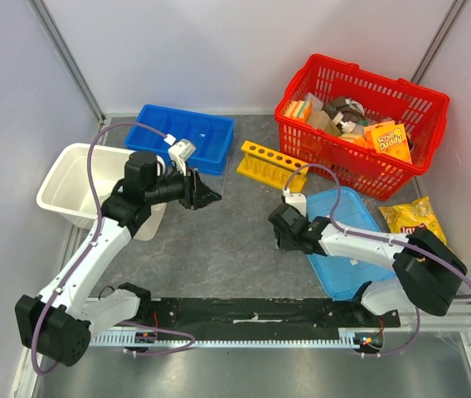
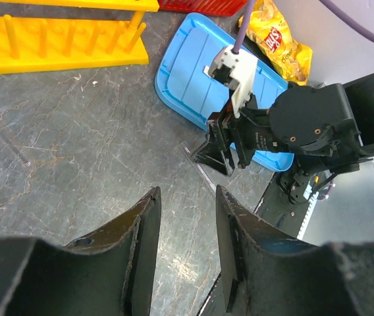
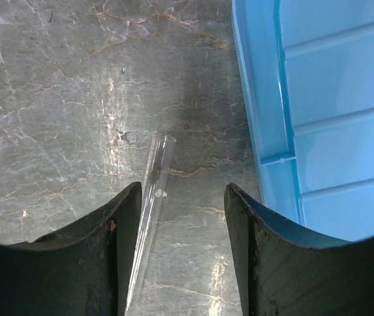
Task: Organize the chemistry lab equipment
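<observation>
Little seems done: the yellow rack [image 1: 270, 162] looks empty, well beyond the right tool [image 3: 182, 191], whose parted jaws straddle a clear tube [image 3: 154, 191] lying unheld on the tabletop [image 3: 55, 99]; the left tool [image 2: 187, 197] gapes empty.

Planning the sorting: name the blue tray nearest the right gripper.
The pale blue one, beside the right gripper; the dark blue divided tray sits at the back.

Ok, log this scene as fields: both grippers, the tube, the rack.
left gripper: open, nothing between its fingers, above the table
right gripper: open, low over the table, astride the tube
clear tube: lying flat on the table, beside the blue lid, not gripped
yellow rack: upright, beside the red basket
</observation>
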Action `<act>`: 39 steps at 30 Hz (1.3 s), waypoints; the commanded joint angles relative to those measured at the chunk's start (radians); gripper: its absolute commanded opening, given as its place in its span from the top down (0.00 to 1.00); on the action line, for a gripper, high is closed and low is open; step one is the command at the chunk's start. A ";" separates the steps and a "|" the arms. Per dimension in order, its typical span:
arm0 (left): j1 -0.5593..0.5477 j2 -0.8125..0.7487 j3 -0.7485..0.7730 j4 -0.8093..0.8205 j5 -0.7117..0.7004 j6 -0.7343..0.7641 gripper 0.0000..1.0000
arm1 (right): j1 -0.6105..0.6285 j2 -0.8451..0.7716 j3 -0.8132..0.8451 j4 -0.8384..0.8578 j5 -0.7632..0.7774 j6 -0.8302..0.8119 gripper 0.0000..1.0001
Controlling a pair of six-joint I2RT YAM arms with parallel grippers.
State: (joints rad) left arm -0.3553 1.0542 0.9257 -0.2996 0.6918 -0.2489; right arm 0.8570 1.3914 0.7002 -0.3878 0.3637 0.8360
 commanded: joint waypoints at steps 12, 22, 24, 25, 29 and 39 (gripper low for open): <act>-0.016 0.006 -0.001 0.016 -0.002 -0.035 0.55 | 0.022 0.110 0.067 0.049 0.063 0.034 0.49; -0.016 -0.040 -0.143 0.017 0.075 -0.122 0.55 | 0.022 0.106 0.068 0.082 0.070 0.023 0.63; -0.016 -0.045 -0.166 0.034 0.084 -0.153 0.55 | 0.022 0.095 0.070 0.096 0.069 0.020 0.65; -0.019 -0.040 -0.180 0.049 0.090 -0.171 0.55 | 0.024 0.090 0.071 0.102 0.072 0.020 0.66; -0.033 -0.011 -0.221 0.117 0.118 -0.236 0.55 | 0.022 0.061 0.081 0.115 0.066 0.012 0.68; -0.097 0.070 -0.288 0.246 0.077 -0.328 0.57 | 0.022 -0.014 0.068 0.124 0.112 0.024 0.65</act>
State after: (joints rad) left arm -0.4309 1.1000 0.6456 -0.1394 0.7685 -0.5205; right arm 0.8753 1.3838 0.7414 -0.2668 0.4210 0.8375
